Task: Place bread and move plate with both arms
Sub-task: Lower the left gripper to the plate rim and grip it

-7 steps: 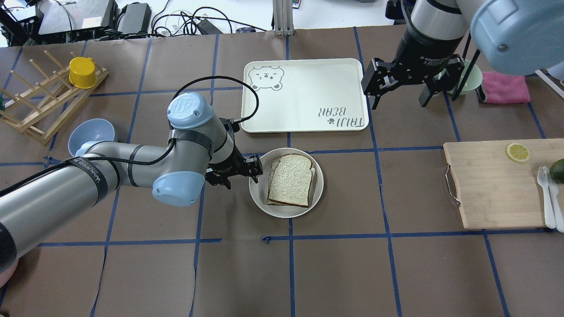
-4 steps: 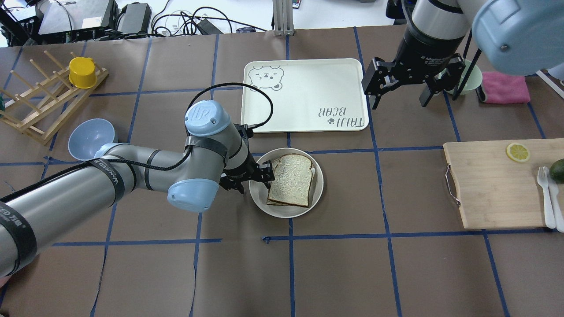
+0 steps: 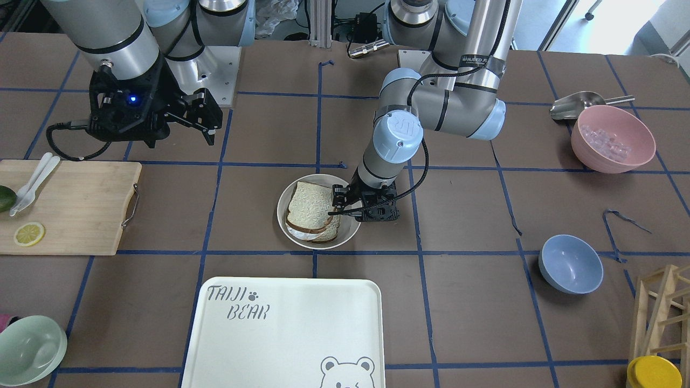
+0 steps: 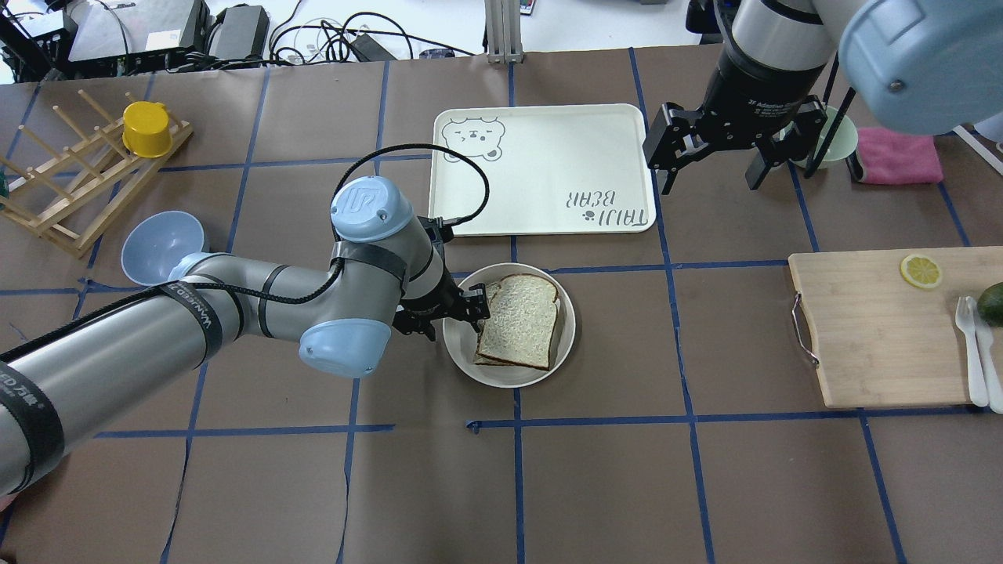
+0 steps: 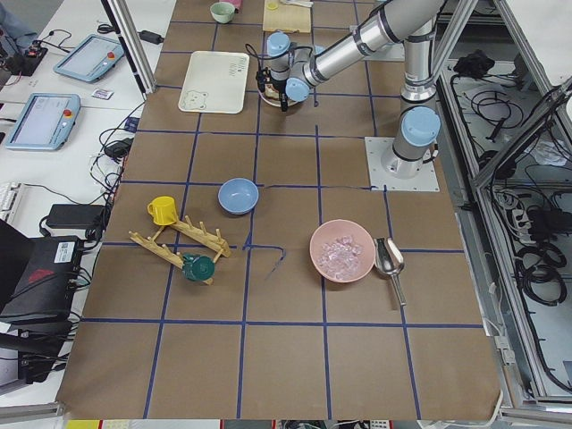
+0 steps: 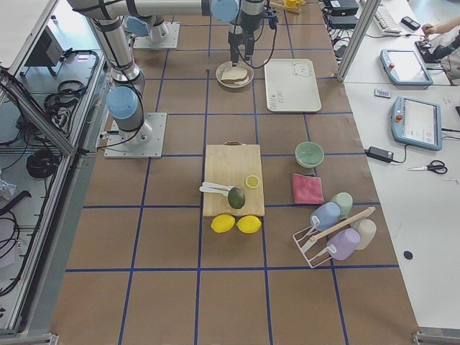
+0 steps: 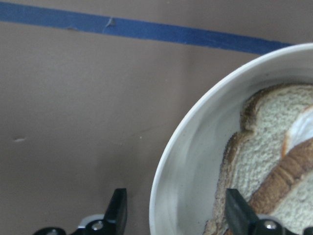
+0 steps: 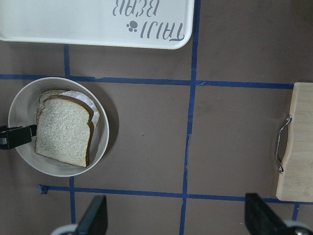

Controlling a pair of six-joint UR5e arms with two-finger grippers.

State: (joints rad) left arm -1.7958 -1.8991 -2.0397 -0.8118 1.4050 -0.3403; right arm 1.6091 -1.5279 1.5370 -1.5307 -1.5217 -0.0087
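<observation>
The bread (image 4: 519, 321) lies on top of a second slice in the round cream plate (image 4: 509, 380), mid-table just in front of the tray. The left wrist view shows the bread (image 7: 264, 147) and the plate rim (image 7: 195, 127) close up. My left gripper (image 4: 453, 315) is low at the plate's left rim and open, with one finger outside the rim and the other over the plate beside the bread's crust. My right gripper (image 4: 709, 184) hangs open and empty, high above the table off the tray's right edge. From the right wrist view the plate (image 8: 58, 171) and bread (image 8: 63, 129) lie well below it.
The bear-print tray (image 4: 548, 157) lies just behind the plate. A wooden cutting board (image 4: 878, 329) with a lemon slice and cutlery is at the right. A blue bowl (image 4: 161, 247) and a rack with a yellow cup (image 4: 146, 129) are at the left, and a pale green bowl (image 4: 834, 137) at the back right.
My left arm moved its gripper slightly right at the plate's left rim, then stopped. The right arm has hardly moved.
</observation>
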